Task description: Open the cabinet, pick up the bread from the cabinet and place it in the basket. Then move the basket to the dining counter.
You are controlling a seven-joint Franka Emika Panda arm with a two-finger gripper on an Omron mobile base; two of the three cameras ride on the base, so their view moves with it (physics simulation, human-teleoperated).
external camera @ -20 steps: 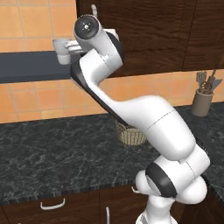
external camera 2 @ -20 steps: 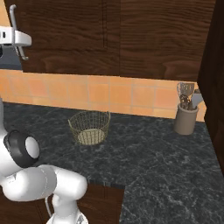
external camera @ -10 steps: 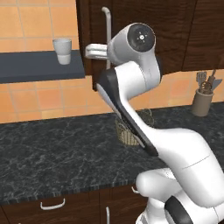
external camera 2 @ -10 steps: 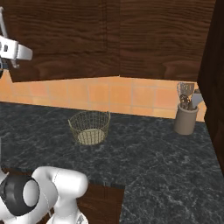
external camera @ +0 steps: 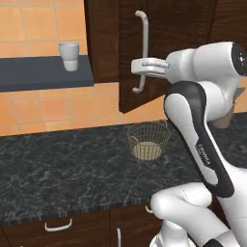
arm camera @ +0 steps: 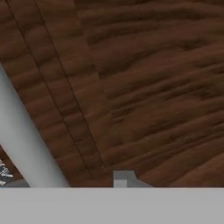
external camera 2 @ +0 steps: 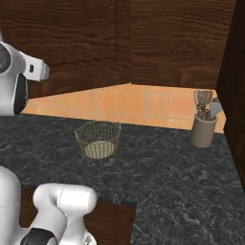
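Observation:
The cabinet door (external camera: 185,26) stands swung partly out from the wall, its lower edge slanting over the tiles. My gripper (external camera: 136,67) reaches left at mid-height of the long silver handle (external camera: 143,38), which crosses the hand just behind the fingertips; its fingers stand apart around the bar. In the hand view the handle (arm camera: 22,140) runs diagonally at the left, close to the wood (arm camera: 144,87), with one fingertip (arm camera: 124,177) beside it. The wire basket (external camera: 148,140) (external camera 2: 98,139) sits empty on the black counter below. The bread is hidden. The dining counter is out of view.
A white cup (external camera: 69,55) stands on a dark shelf (external camera: 38,72) left of the cabinet. A utensil crock (external camera 2: 203,129) sits at the counter's right end beside a tall dark wood panel (external camera 2: 237,95). Low cabinets with curved handles (external camera: 58,225) lie under the black marbled counter (external camera: 58,169).
The arm has swung to the right, and the handle and door have come with the gripper, so the door stands further open. The basket has not moved.

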